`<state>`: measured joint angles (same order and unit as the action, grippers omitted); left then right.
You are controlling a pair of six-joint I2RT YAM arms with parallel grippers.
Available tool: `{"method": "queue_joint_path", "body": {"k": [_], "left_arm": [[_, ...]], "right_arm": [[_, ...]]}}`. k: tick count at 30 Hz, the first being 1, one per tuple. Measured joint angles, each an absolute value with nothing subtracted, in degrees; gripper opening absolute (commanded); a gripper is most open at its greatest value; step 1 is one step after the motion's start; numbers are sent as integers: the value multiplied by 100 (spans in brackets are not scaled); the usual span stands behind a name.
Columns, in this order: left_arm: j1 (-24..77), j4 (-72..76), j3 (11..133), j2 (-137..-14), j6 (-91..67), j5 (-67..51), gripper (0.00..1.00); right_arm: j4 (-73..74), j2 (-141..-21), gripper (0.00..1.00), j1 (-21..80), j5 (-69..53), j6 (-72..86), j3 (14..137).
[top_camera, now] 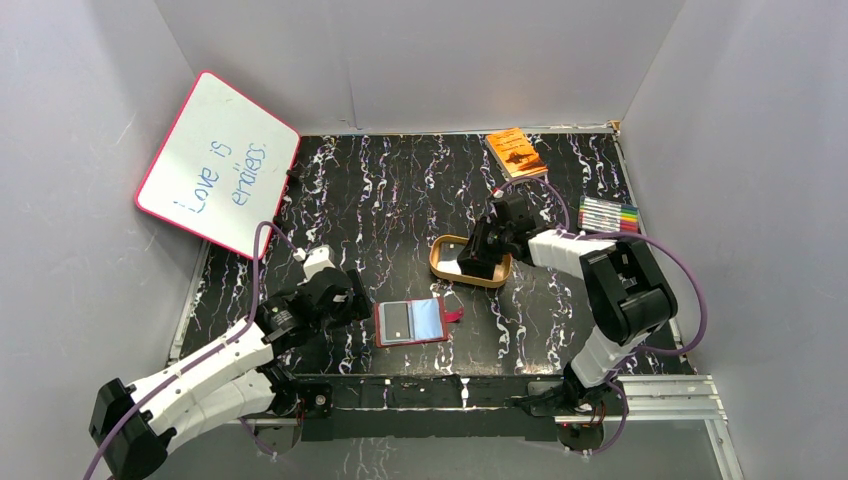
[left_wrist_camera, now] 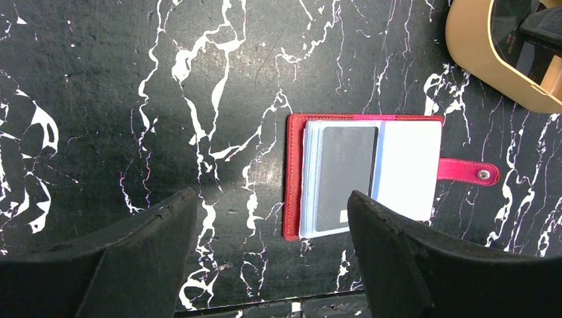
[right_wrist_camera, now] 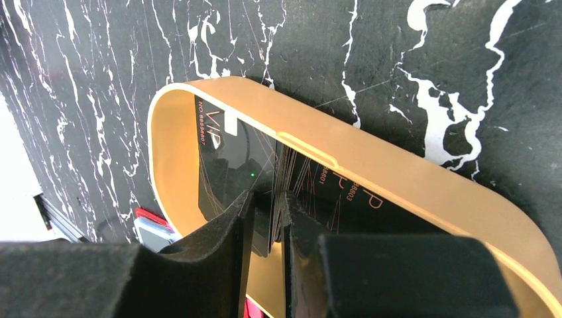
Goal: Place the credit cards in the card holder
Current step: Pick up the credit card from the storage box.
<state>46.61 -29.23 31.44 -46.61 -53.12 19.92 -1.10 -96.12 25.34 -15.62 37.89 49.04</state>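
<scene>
Cards number more than two: grey card (left_wrist_camera: 346, 179) in card holder (left_wrist_camera: 295, 173), black card (right_wrist_camera: 217, 154) (one of several in tray (right_wrist_camera: 397, 179)) pinched by right gripper (right_wrist_camera: 267, 197); left gripper (left_wrist_camera: 270, 195) apart.

Top view: high above the table's (top_camera: 400, 190) near edge, facing down. Wrist views: close, downward; all share the gold tray (top_camera: 437, 262) (left_wrist_camera: 477, 59) (right_wrist_camera: 397, 179).

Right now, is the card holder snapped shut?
No. The card holder lies open, its snap tab sticking out free and a dark card showing inside.
</scene>
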Motion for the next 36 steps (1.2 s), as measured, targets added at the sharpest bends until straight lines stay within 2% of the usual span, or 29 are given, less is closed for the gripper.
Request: {"method": "queue_joint_path", "body": {"k": [2,5,7,11,19,23,36], "left_arm": [[4661,-2923,3146,-4683,-5312,1992,80],[4661,-2923,3144,-4698,-5312,1992,80],[4663,-2923,3144,-4698,-5312,1992,80],[4663,-2921,3144,-4698,-5315,1988,80],[4661,-2921,3131,-4700,-5321,1981,80],[4663,-2921,3127,-4733,-5343,1968,80],[4661,-2921,3120,-4792,-5384,1944,80]], "right_arm": [[-113,-9581,32,2532,-1559,3819,4877],[-167,-9537,48,2512,-1568,3887,4794],[-169,-9524,55,2508,-1592,3924,4755],[-213,-9507,58,2491,-1671,3979,4744],[-80,-9612,44,2488,-1680,3905,4947],[-8,-9695,42,2493,-1671,3879,4956],[-60,-9625,21,2510,-1708,3909,4921]]}}
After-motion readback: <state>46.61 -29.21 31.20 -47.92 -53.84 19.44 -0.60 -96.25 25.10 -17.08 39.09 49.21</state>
